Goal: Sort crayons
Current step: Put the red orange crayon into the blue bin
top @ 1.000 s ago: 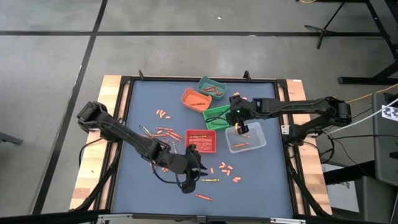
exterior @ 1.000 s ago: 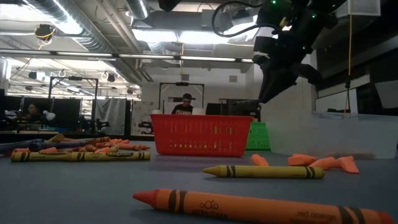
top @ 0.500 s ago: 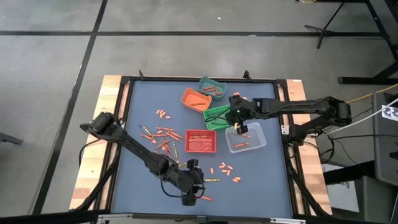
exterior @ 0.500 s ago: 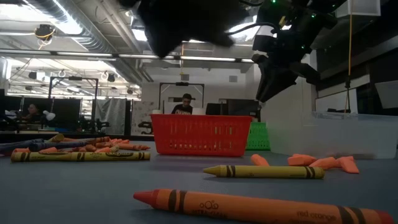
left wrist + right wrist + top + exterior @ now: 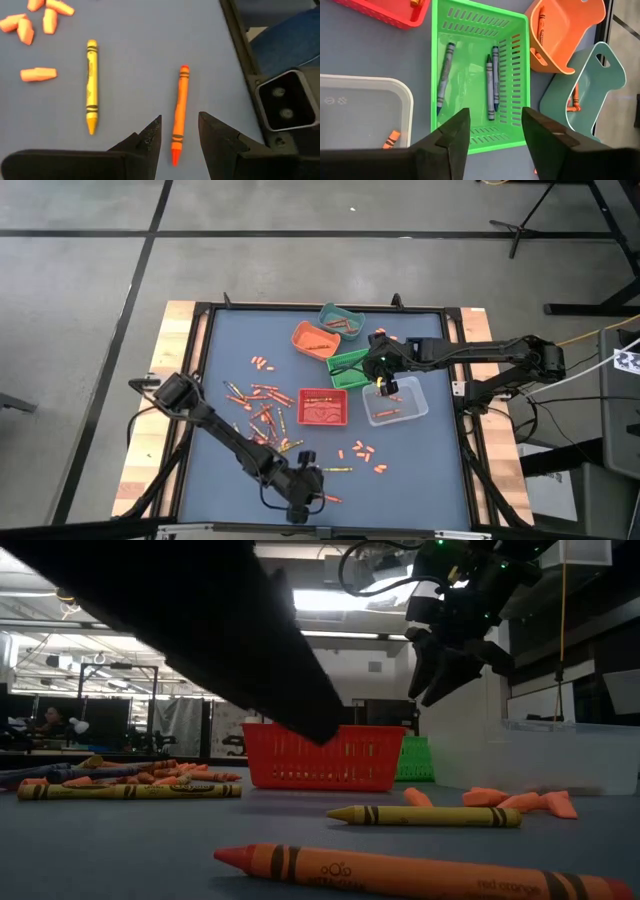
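High view shows the blue desk [image 5: 225,350] with a dark frame all round and wood strips at its sides. The left gripper [image 5: 305,505] is down at the near edge of the desk, right by the frame. Its fingers [image 5: 150,142] are apart, and an orange crayon [image 5: 178,114] lies on the desk between them, not held. A yellow crayon [image 5: 91,86] lies just beside it, and some orange stubs [image 5: 37,74] lie a bit farther off. The desk edge and a small black camera box [image 5: 282,104] are close on the other side, so there is little room there. The right gripper [image 5: 384,383] hangs up in the air over the middle of the desk, above the green bin [image 5: 480,75] and next to the clear bin [image 5: 365,112]. Its fingers are apart and hold nothing. Three dark crayons lie in the green bin, and two orange crayons lie in the clear bin. The red bin [image 5: 323,406], the orange bin [image 5: 315,338] and the teal bin [image 5: 341,322] sit close together by them. Most of the crayons [image 5: 262,395] lie loose on the left half of the desk. The far left corner of the desk is bare.
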Robot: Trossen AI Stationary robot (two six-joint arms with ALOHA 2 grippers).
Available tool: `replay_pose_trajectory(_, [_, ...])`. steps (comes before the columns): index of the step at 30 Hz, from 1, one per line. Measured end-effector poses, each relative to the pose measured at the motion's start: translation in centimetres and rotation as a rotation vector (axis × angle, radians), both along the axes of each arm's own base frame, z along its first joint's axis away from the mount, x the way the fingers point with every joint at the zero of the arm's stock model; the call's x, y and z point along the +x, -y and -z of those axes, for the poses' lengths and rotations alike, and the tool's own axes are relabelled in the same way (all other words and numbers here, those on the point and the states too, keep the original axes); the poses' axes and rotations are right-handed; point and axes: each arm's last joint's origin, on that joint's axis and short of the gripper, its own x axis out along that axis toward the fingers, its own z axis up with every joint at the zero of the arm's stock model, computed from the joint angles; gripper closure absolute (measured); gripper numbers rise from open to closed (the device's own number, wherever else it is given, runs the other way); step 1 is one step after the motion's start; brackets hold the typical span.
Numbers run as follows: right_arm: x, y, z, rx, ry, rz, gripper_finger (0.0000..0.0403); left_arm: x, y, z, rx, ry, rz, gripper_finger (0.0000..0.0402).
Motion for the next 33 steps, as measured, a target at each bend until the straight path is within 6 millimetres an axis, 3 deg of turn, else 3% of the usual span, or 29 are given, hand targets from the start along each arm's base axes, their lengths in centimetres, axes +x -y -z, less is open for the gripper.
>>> replay_pose_trajectory(13, [0.0,0.0,0.0,0.0,-0.001,0.0,0.0223,-0.1,0.2,0.1,0.006,0.004,0.002,0.0288])
replay_pose_trajectory(21, [0.0,0.0,0.0,0.001,-0.003,0.0,0.0223,0.2,0.7,3.4,0.009,-0.043,0.03,0.0288])
replay_pose_trajectory(25, [0.0,0.0,0.0,0.002,-0.004,0.001,0.0223,0.3,0.8,3.9,0.026,-0.043,0.031,0.0289])
replay_pose_trajectory(33, [-1.1,-0.2,0.0,0.074,-0.047,0.097,0.0223,0.3,0.6,4.0,0.077,-0.033,0.039,0.0331])
